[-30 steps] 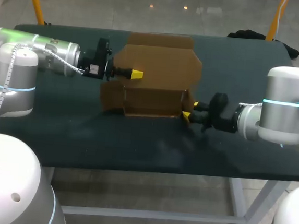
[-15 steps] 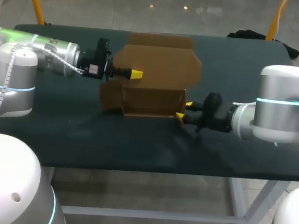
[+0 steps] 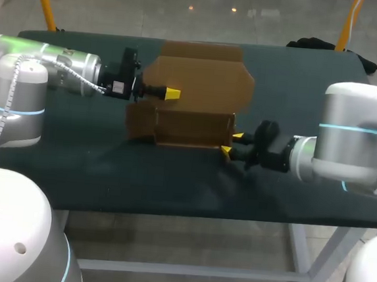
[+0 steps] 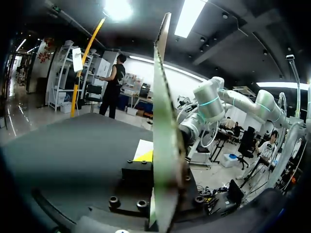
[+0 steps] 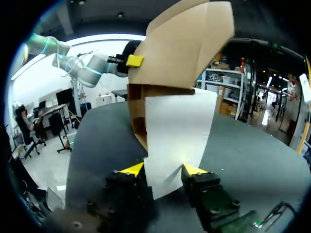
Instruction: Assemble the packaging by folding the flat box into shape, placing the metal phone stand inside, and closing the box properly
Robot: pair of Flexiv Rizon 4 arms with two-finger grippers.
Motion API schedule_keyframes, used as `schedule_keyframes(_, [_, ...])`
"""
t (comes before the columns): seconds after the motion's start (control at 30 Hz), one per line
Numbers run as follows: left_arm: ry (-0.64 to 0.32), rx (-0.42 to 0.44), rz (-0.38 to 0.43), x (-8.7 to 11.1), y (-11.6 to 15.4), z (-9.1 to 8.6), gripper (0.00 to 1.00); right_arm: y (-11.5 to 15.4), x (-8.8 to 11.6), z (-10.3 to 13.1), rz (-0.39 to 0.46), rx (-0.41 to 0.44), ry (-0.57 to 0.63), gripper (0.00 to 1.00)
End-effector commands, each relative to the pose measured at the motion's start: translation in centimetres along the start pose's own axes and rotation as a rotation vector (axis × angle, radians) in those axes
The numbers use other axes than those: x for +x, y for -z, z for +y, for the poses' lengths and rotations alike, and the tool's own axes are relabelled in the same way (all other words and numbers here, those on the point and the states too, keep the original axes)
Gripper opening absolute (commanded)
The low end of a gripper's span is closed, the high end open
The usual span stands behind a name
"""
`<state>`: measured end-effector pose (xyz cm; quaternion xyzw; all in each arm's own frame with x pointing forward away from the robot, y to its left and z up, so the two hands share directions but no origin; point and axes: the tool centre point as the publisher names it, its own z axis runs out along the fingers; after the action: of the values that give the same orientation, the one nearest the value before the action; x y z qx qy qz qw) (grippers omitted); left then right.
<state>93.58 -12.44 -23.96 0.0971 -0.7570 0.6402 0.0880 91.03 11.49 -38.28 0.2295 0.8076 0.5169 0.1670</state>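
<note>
A dark surface fills the middle of the head view. The left arm comes in over its left end and the right arm over its right end, nearer the front edge.

The brown cardboard box sits at the middle of the surface, between the two arms. It is partly folded: a low tray with upright walls stands at its near side. A broad lid panel spreads out behind the tray towards the far edge. Seen from the right wrist, this panel rises at a tilt above the tray and does not lie flat.

The left gripper is at the left part of the lid panel, just beyond the tray's far wall, and it is pinching that panel. In the left wrist view the cardboard runs edge-on straight up out of the gripper, with one yellow tip tight against it.

The right gripper is at the right end of the tray, low over the surface. Its fingers are spread. The pale end flap of the box lies between the two yellow tips and points back towards the wrist, with the open tray end just ahead of it.
</note>
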Motion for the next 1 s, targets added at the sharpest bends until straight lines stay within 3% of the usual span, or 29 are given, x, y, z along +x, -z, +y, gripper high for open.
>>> schedule_keyframes(0.03, [0.0,0.0,0.003,-0.1,-0.2,0.2,0.0,0.3,1.2,-0.2,-0.032,-0.003,0.0,0.52])
schedule_keyframes(0.37, [0.0,0.0,0.003,-0.1,-0.2,0.2,0.0,0.5,2.5,-0.3,-0.031,-0.002,0.001,0.51])
schedule_keyframes(0.67, [0.0,0.0,0.003,-0.1,-0.2,0.2,0.0,-0.2,3.4,0.1,-0.004,-0.008,0.01,0.6])
schedule_keyframes(1.0, [0.0,0.0,0.003,-0.1,-0.2,0.2,0.0,-0.7,4.0,1.0,0.02,-0.023,0.028,0.6])
